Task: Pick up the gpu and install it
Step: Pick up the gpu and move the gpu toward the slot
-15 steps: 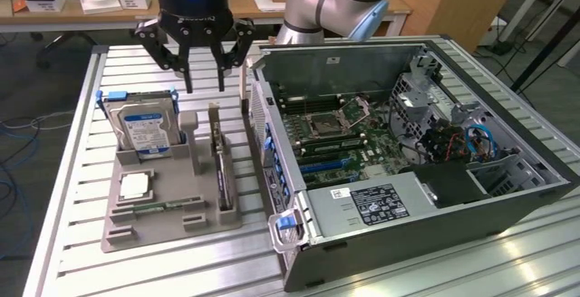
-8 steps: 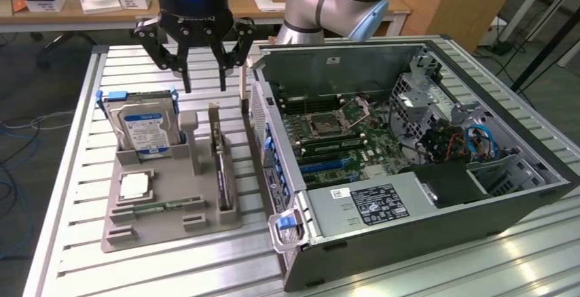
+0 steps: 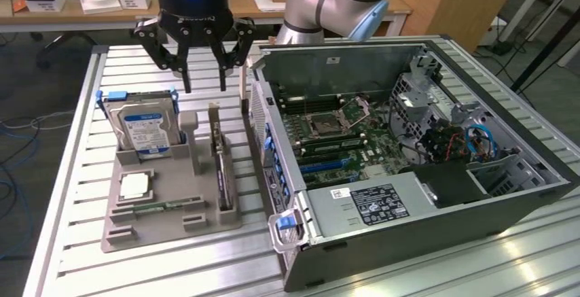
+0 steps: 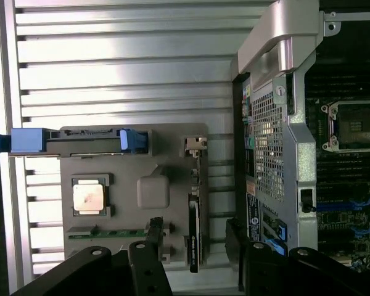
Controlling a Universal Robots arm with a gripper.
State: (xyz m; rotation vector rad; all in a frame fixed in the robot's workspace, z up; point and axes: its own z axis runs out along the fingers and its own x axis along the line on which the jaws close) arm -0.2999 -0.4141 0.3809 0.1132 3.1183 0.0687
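Okay, reading the exterior view from its left edge: the blue-labelled hard drive (image 3: pixel 140 130) stands upright at the back left of the grey parts holder (image 3: pixel 172 232). A processor chip (image 3: pixel 134 185) lies flat in front of it, and the narrow memory stick (image 3: pixel 163 207) lies along the holder's near side.

Moving toward centre, my gripper (image 3: pixel 206 83) hangs in the upper middle of the frame, above the holder's far end, fingers spread wide with nothing in them.

Below it and a touch right, the gpu (image 3: pixel 220 158) stands on edge in the holder's right-hand slot, untouched, just beside the wall of the open computer case (image 3: pixel 408 229), which fills the right half. The motherboard (image 3: pixel 349 141) lies exposed inside.

On the wrist view I see the card edge-on, with my fingers on either side of its line, so the heading looks about right.

I judge this is the line-up for the pick. To do it well I'd keep the card centred between the fingers and come down square. I'd also mind the grey post beside the card and the case wall on its other side. I'd take the card by its edges, clear of the cooler.
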